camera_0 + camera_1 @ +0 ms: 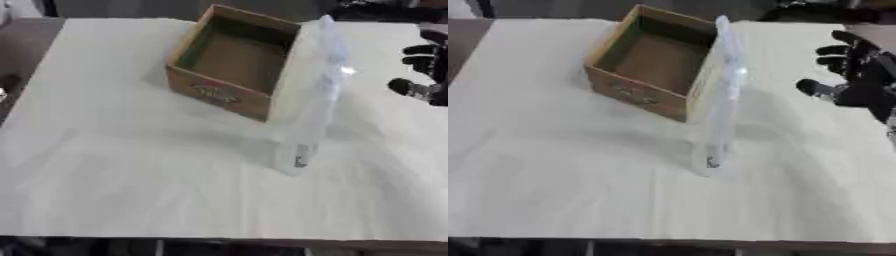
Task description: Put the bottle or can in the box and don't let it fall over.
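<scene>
Upright bottle (715, 107) apart from open right robot hand (857, 75).

The robot's right hand (857, 75) shows, at the right edge of both views. It is black all over, with thick, rounded fingers (837, 50) and a stubby thumb (811, 88) ending in blunt, dark tips. A paler grey patch sits near the base of the thumb; finer details cannot be made out

Both eye views look down from head height, facing forward over the table (105, 190); they share box (234, 60), bottle (717, 100); right view shows more right hand (859, 82)
</scene>
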